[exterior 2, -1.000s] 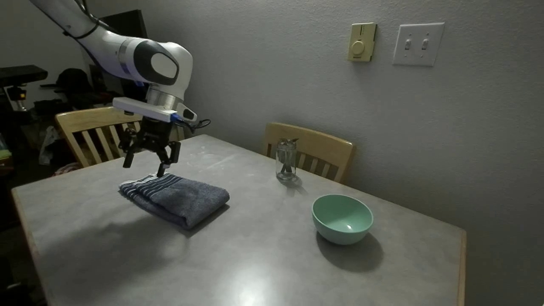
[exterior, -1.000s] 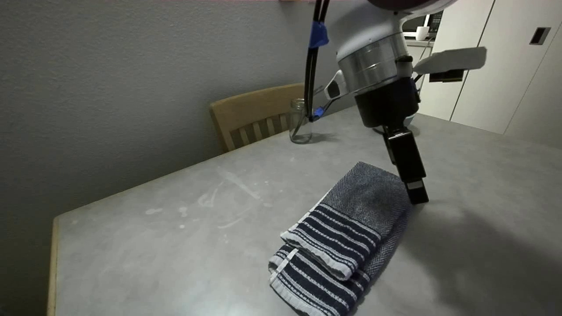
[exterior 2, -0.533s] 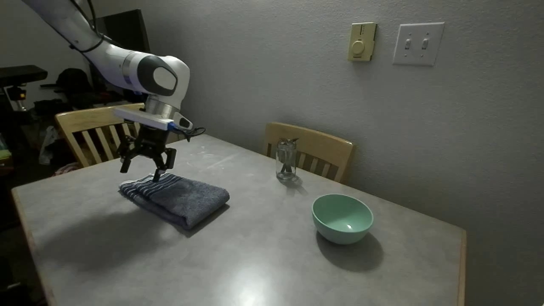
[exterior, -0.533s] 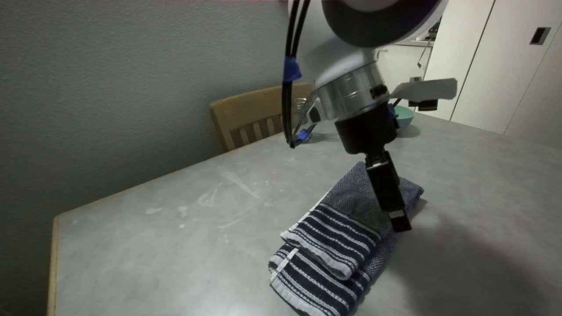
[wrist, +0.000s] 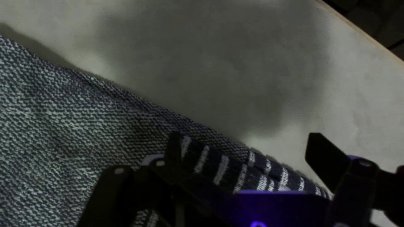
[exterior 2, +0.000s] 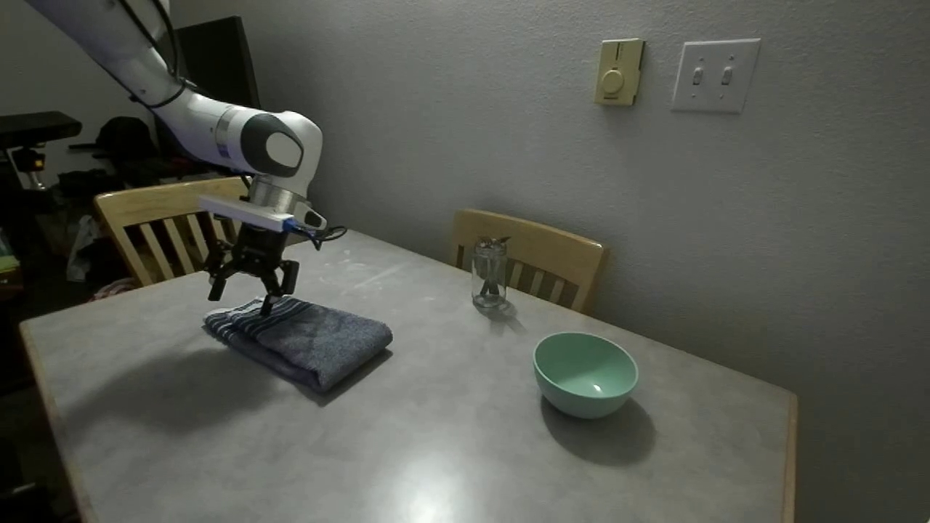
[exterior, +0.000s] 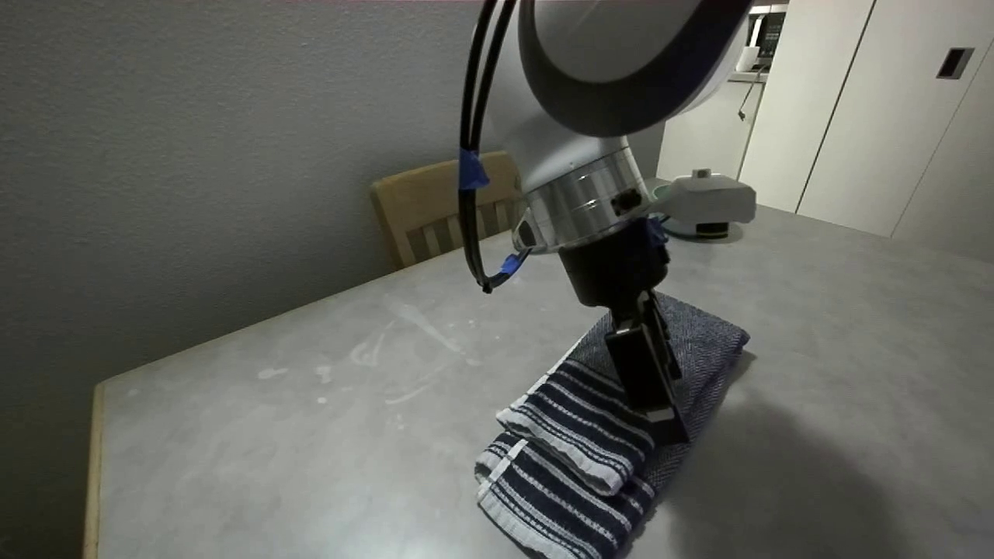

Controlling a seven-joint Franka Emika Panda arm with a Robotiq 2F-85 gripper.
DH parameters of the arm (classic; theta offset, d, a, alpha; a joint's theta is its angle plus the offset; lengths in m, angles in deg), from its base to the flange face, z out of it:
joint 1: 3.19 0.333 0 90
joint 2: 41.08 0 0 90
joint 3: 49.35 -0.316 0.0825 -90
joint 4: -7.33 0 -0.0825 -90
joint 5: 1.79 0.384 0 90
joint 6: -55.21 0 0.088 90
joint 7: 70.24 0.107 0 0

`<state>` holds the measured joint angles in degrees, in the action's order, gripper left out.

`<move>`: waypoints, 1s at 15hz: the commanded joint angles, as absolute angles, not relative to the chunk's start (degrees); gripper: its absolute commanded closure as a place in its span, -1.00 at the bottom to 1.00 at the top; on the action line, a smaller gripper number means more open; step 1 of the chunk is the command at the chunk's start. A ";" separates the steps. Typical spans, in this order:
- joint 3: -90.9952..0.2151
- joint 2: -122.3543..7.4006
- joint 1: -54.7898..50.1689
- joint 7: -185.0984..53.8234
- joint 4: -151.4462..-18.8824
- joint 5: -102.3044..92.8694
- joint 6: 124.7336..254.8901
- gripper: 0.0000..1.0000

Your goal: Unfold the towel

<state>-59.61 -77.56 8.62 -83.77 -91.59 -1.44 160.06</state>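
A dark grey-blue towel [exterior 2: 327, 338] is laid folded on a grey table [exterior 2: 465, 407]; in an exterior view it is found on the left, with its striped end turned to the left; its white stripes [exterior: 581, 423] are shown on two layers, and the top layer is set a little back from the bottom one; the gripper [exterior 2: 242, 301] is held over the striped end, with its fingers [wrist: 326, 160] spread wide; in the wrist view, one finger is seen over the towel, and the other is seen with bare table behind it; whether the towel is touched by a fingertip cannot be told. The gripper is held up by a white arm [exterior 2: 196, 120], stretched in from the far left; a shadow [exterior 2: 174, 385] is cast on the table, on the near side of the towel; on the right, a green bowl [exterior 2: 581, 396] is set, well apart from the towel; a clear glass jar [exterior 2: 489, 272], with thin things stood in it, is placed near the far edge; just behind it a wooden chair [exterior 2: 552, 236] is parked, and another chair [exterior 2: 167, 200] is seen on the far left; on the wall [exterior 2: 436, 131], a yellowish box [exterior 2: 617, 65] and a white switch plate [exterior 2: 716, 98] are fixed.
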 commanded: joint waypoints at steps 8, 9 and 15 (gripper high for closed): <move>-57.88 -74.22 17.49 -57.45 -94.25 -5.95 172.06 -1.00; -59.43 -76.42 15.40 -61.89 -91.56 -3.85 169.48 -1.00; -58.40 -78.87 17.75 -58.16 -88.72 -5.87 169.10 -1.00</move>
<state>-58.77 -76.33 17.51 -57.77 -91.59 -5.19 170.30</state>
